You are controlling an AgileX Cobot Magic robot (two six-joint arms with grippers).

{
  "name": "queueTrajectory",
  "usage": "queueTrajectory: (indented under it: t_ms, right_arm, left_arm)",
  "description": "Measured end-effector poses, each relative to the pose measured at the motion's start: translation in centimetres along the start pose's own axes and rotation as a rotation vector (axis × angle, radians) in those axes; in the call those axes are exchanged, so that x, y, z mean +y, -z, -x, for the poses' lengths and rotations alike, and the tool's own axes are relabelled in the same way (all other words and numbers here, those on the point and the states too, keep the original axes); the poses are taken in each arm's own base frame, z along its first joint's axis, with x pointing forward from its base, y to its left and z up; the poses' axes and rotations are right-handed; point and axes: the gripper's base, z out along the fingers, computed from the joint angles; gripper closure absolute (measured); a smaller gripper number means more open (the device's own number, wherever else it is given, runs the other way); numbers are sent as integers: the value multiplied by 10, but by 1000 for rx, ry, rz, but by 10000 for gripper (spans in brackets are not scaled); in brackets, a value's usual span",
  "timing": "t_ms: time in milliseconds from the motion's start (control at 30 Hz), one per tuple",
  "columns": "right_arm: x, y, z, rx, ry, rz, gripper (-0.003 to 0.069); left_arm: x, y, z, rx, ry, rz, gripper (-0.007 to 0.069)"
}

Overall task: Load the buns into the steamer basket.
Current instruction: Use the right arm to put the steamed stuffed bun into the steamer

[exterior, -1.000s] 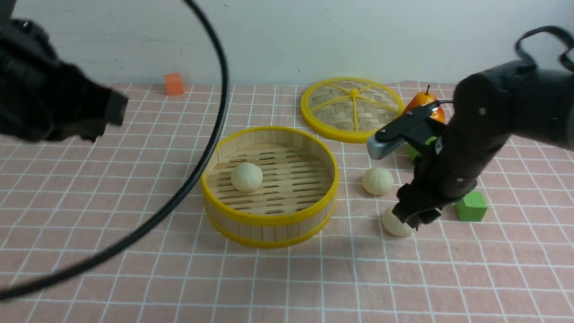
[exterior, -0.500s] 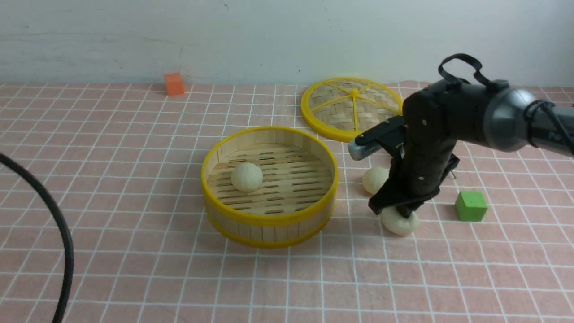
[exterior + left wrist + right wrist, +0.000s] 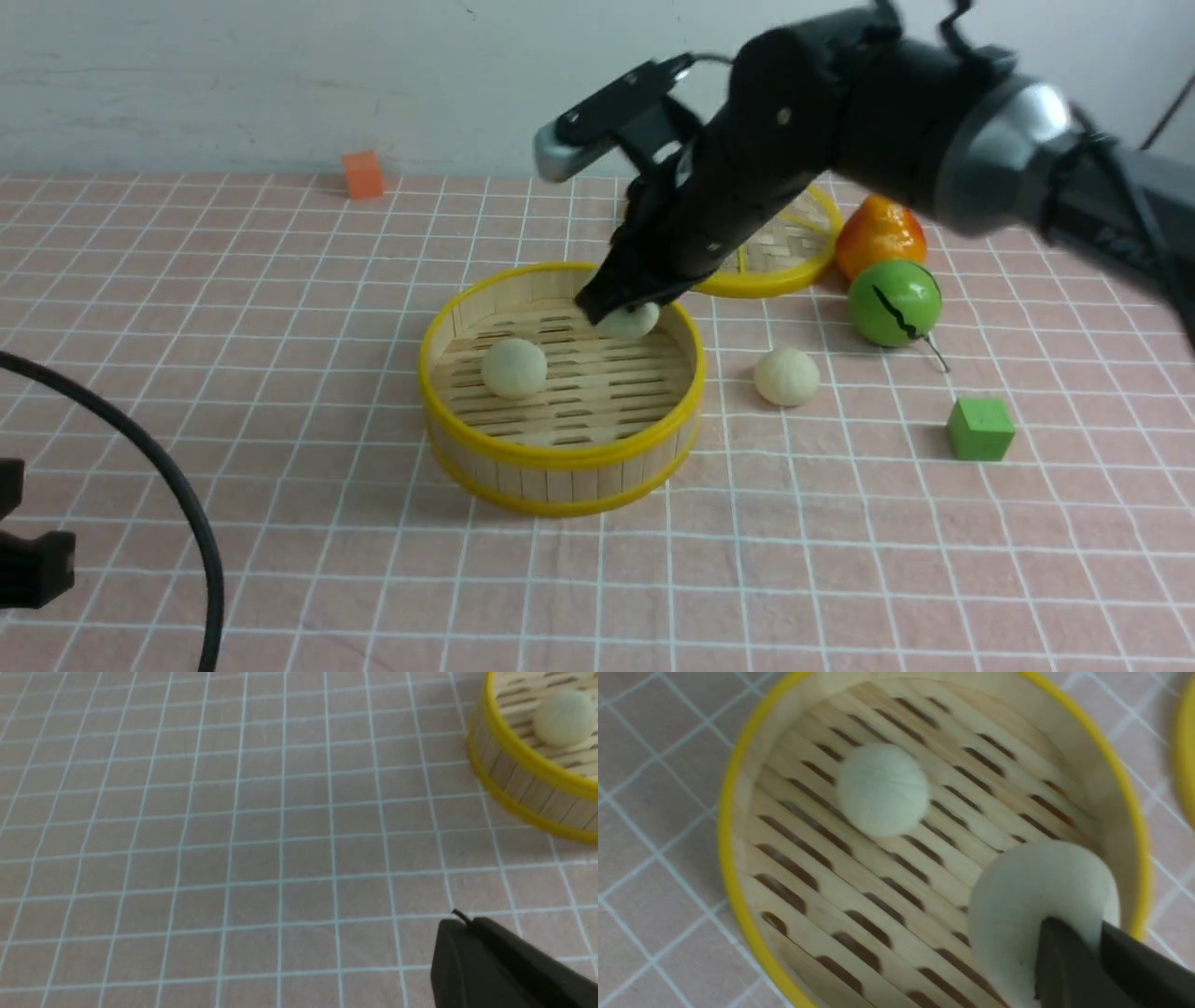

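Note:
The steamer basket [image 3: 560, 448] stands mid-table with one bun [image 3: 513, 367] on its slatted floor. My right gripper [image 3: 621, 313] is shut on a second bun [image 3: 632, 320] and holds it over the basket's far right side, just inside the rim. The right wrist view shows this held bun [image 3: 1031, 905] between my fingers [image 3: 1078, 933], above the basket floor [image 3: 878, 896] and the resting bun [image 3: 882, 788]. A third bun [image 3: 786, 376] lies on the cloth right of the basket. My left gripper [image 3: 460, 924] is shut and empty, high over the cloth left of the basket [image 3: 514, 779].
The woven lid [image 3: 789, 252] lies behind the basket, partly hidden by my right arm. A red-orange fruit [image 3: 882, 233] and a green fruit [image 3: 894, 301] sit at the right. A green cube [image 3: 979, 428], an orange cube [image 3: 362, 174] and a black cable [image 3: 177, 495] are also there.
My right gripper closed on the bun on the cloth right of the basket, lifted it and carried it left over the basket. My left arm withdrew to the lower left.

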Motion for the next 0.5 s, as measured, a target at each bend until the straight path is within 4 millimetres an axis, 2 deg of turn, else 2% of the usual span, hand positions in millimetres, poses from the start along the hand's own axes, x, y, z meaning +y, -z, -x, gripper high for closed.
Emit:
queueTrajectory:
  t_ms: [33, 67, 133, 200, 267, 300, 333, 400, 467, 500]
  right_arm:
    - [5, -13, -4, 23, 12, 6, 643]
    - [12, -36, -13, 70, 31, 15, 632]
    - [19, -59, -23, 125, 68, 13, 601]
    - [25, -69, -27, 137, 81, 15, 529]
    - [30, -64, -22, 123, 67, 15, 430]
    - [31, -63, -22, 122, 68, 16, 418]
    - [33, -56, -18, 119, 43, 17, 329]
    - [35, -45, -12, 113, 24, 18, 204]
    - [34, -26, 1, 82, 16, 13, 104]
    - [32, -8, 12, 52, 24, 2, 56]
  left_arm:
    - [0, 0, 1, -7, -1, -3, 638]
    - [0, 0, 1, -8, -1, -4, 638]
    - [0, 0, 1, -9, -1, -4, 638]
    - [0, 0, 1, -8, 0, -4, 638]
    - [0, 0, 1, -8, 0, -4, 638]
    - [0, 0, 1, -8, 0, -4, 638]
    - [0, 0, 0, -7, 0, -4, 638]
    - [0, 0, 0, -6, -1, -4, 638]
    - [0, 0, 0, -6, -1, -4, 638]
    - [0, 0, 0, -7, -1, -4, 638]
